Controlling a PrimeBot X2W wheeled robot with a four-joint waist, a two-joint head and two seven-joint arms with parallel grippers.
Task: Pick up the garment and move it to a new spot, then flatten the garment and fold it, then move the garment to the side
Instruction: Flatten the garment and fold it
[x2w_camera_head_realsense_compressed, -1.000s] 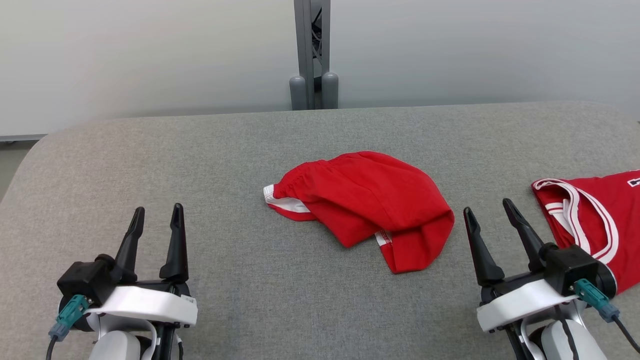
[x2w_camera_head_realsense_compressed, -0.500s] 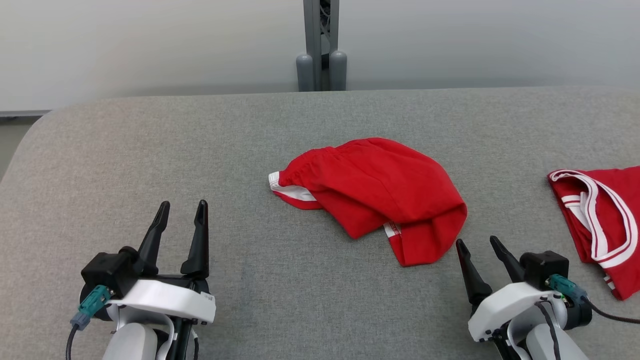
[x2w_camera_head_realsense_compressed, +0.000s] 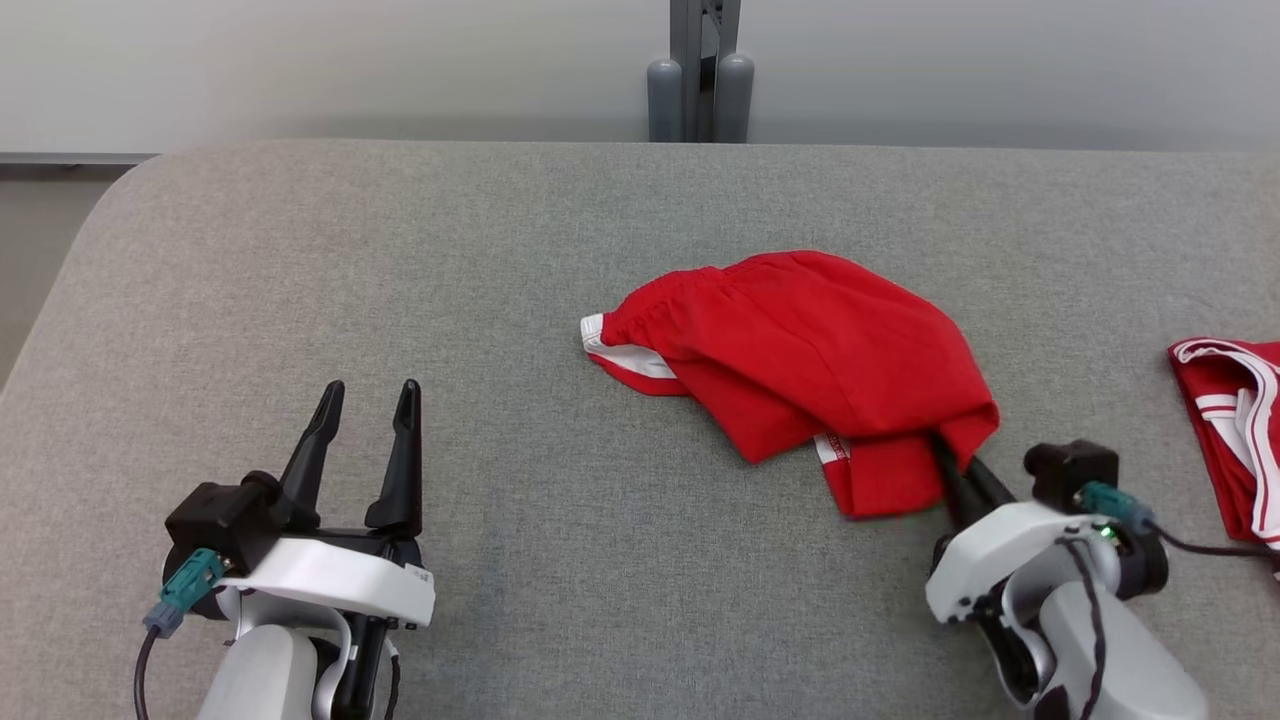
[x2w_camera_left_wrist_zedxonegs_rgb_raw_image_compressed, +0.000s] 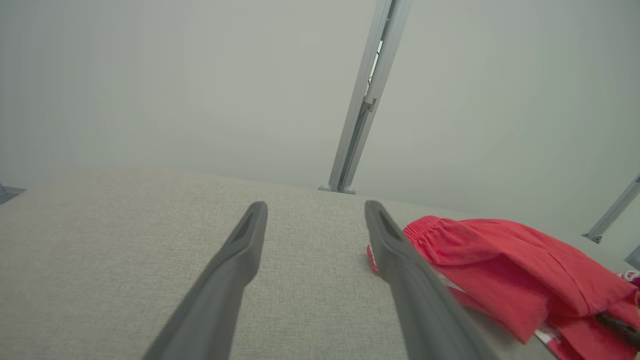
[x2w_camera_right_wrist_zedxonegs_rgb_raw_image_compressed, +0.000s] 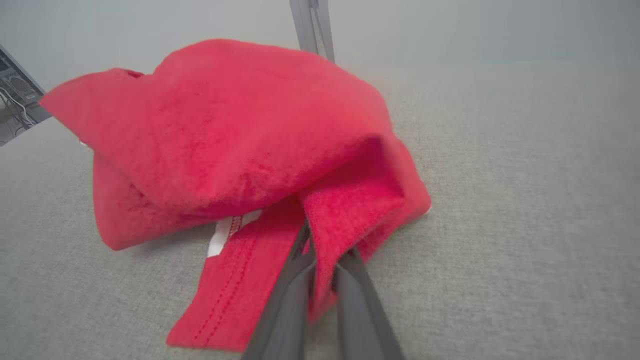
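Observation:
A crumpled red garment (x2w_camera_head_realsense_compressed: 810, 360) with a white-trimmed waistband lies on the grey table (x2w_camera_head_realsense_compressed: 500, 260), right of centre. It also appears in the left wrist view (x2w_camera_left_wrist_zedxonegs_rgb_raw_image_compressed: 500, 270) and the right wrist view (x2w_camera_right_wrist_zedxonegs_rgb_raw_image_compressed: 240, 135). My right gripper (x2w_camera_head_realsense_compressed: 950, 455) has its fingers pushed into the garment's near right hem, and in the right wrist view it (x2w_camera_right_wrist_zedxonegs_rgb_raw_image_compressed: 320, 245) is shut on a fold of that red cloth. My left gripper (x2w_camera_head_realsense_compressed: 365, 400) hovers open over bare table at the lower left, well left of the garment, nothing between its fingers (x2w_camera_left_wrist_zedxonegs_rgb_raw_image_compressed: 240, 260).
A second red garment with white stripes (x2w_camera_head_realsense_compressed: 1230, 430) lies at the table's right edge. A grey metal post (x2w_camera_head_realsense_compressed: 700, 70) stands behind the table's far edge. The table's rounded left corner (x2w_camera_head_realsense_compressed: 110, 190) is well beyond the left arm.
The head camera shifted left and downward. My right gripper moved forward to the garment's near hem and closed on the cloth. The left gripper stayed open.

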